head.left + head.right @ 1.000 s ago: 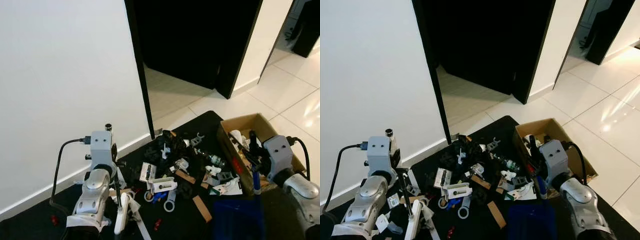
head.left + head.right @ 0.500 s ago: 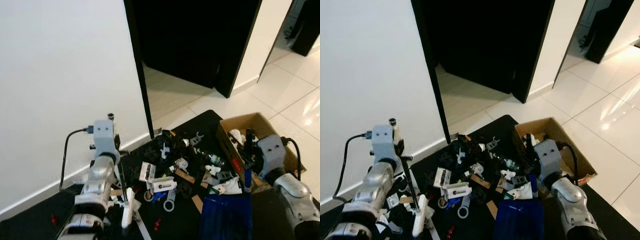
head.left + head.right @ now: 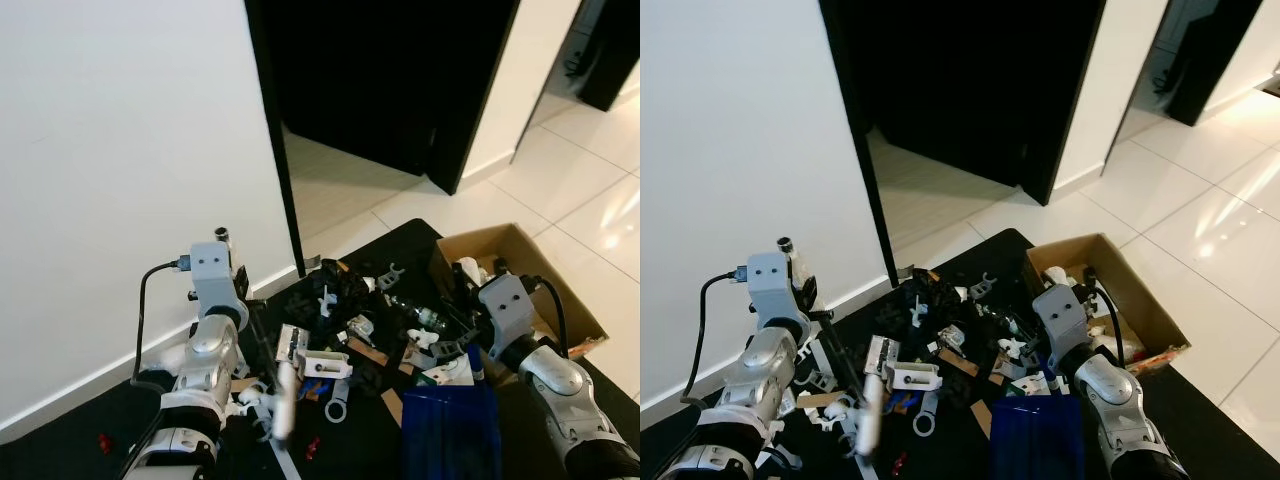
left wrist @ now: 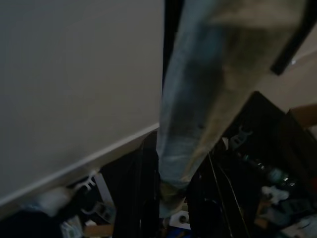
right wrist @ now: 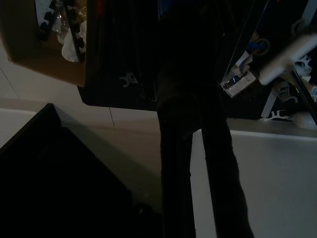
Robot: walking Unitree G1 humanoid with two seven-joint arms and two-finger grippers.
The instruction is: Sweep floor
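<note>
Below the robot's head camera, in the left eye view, a heap of small litter [image 3: 350,320] lay on a black mat [image 3: 400,250] spread over the pale tiled floor [image 3: 560,180], beside a white wall [image 3: 120,170] and a dark open doorway [image 3: 390,70]. The left arm [image 3: 205,360] reached in from the robot's left, and a thin black rod ran from it down to a white brush head [image 3: 284,405], blurred, at the near edge of the heap. On the robot's right, the right arm [image 3: 530,350] stood over a blue dustpan [image 3: 450,430] resting on the mat just beside the litter. An open cardboard box [image 3: 520,270] holding more scraps sat at the mat's right edge, touching the heap.

The right eye view carried the same scene, the brush head [image 3: 868,425] low beside the litter and the dustpan [image 3: 1035,440] near the bottom edge.

The left wrist view showed a pale, blurred shaft [image 4: 203,94] running away from the camera toward the litter on the mat, the wall alongside; whether the left gripper's fingers were clamped on it could not be told.

The right wrist view was very dark: a dark shaft [image 5: 193,124] crossed the frame, the cardboard box [image 5: 44,64] and some white scraps visible beyond. The state of the right gripper's fingers could not be told either.
</note>
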